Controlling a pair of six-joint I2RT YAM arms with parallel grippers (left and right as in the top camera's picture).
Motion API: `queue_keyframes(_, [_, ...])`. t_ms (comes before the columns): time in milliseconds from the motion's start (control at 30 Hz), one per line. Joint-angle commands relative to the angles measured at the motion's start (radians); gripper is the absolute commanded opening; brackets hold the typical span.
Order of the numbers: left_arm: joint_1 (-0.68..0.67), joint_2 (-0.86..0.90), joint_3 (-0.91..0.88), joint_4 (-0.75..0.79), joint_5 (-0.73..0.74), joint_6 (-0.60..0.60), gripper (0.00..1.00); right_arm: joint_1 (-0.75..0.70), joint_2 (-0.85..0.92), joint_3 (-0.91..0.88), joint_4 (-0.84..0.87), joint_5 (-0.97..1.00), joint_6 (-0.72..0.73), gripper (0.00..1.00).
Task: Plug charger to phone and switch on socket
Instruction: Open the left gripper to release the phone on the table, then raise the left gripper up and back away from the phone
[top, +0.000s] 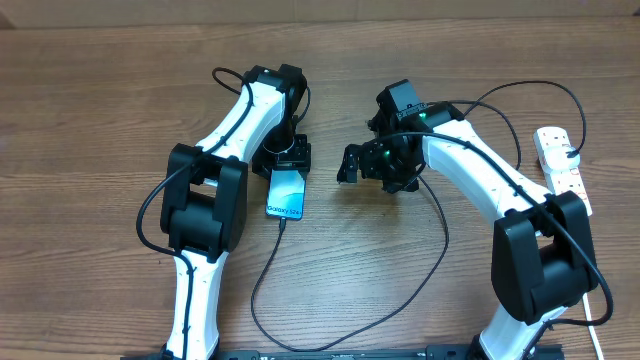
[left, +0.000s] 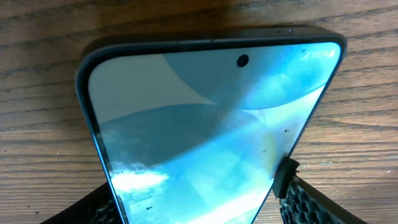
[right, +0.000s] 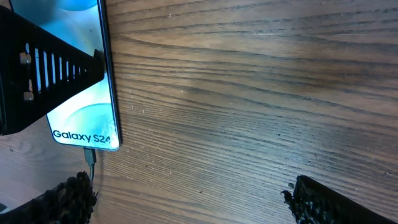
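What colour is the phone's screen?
The phone shows blue-teal swirls; left wrist view is clearest.

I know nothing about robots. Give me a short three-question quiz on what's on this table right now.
1. True or false: the charger is plugged into the phone.
2. Which gripper is open over bare table? A left, B right.
3. Fill in: the socket lies on the robot's ____ side.
Key: 1 true. 2 B, the right gripper. 3 right.
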Motion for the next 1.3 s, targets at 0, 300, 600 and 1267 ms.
queue_keyframes(0, [-0.001, -0.006, 0.012, -0.003, -0.007, 0.009, 0.70, 0.006, -0.010, 0.005, 0.002, -0.001, -0.001, 1.00])
queue_keyframes(300, [-0.002, -0.006, 0.012, -0.004, -0.006, 0.009, 0.74, 0.006, -0.010, 0.005, 0.002, -0.001, -0.001, 1.00])
queue_keyframes(600, [0.011, -0.014, 0.037, -0.005, 0.024, 0.008, 1.00, 0.006, -0.010, 0.005, -0.011, -0.001, -0.001, 1.00])
queue_keyframes(1267, [0.200, -0.037, 0.360, -0.149, 0.020, 0.019, 1.00, 0.005, -0.010, 0.005, -0.005, -0.001, -0.001, 1.00])
